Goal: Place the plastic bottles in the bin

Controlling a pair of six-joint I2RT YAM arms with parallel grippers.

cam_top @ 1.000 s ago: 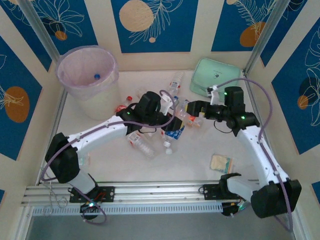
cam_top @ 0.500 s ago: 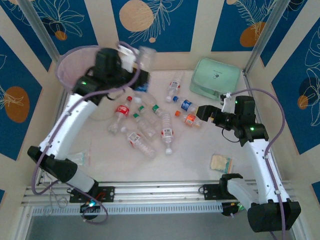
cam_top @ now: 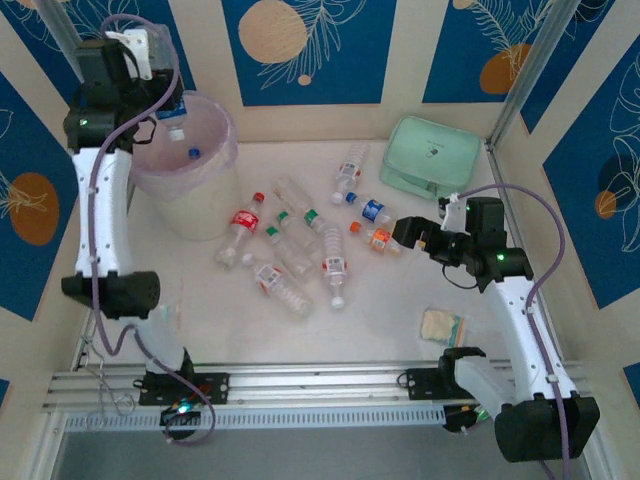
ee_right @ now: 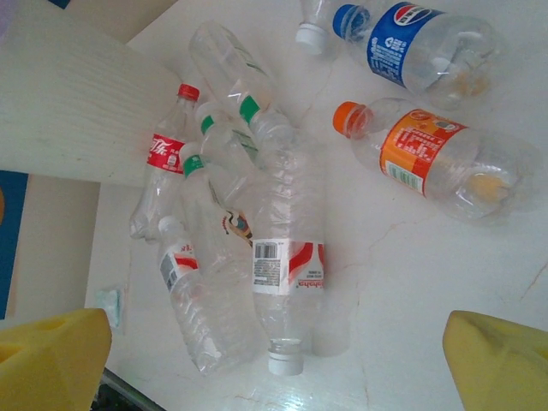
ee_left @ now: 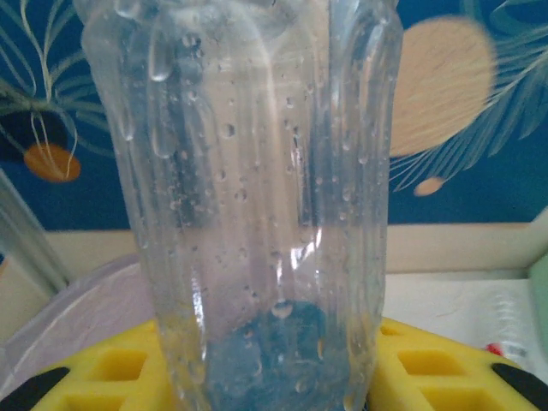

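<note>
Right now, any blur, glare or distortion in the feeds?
Left wrist: the gripped bottle is soft-focused, glare streaks, wall warped through it. Right wrist: loose bottles sharp, pincer's fingers blurred at the corners. Top external: even light, faint shadows, no blur.

Clear glossy plastic bottle (ee_left: 257, 214), beaded with droplets (ribbed sides too). Translucent pinkish plastic bin (cam_top: 200, 205), kinda frosted. Smooth off-white tabletop (ee_right: 411, 274), slight sheen, faint veining.

The left gripper (cam_top: 163, 108) has swung its bottle (ee_left: 257, 197) from mid-table up over the bin (cam_top: 205, 205); the right gripper (cam_top: 400, 232) drew back slightly.
</note>
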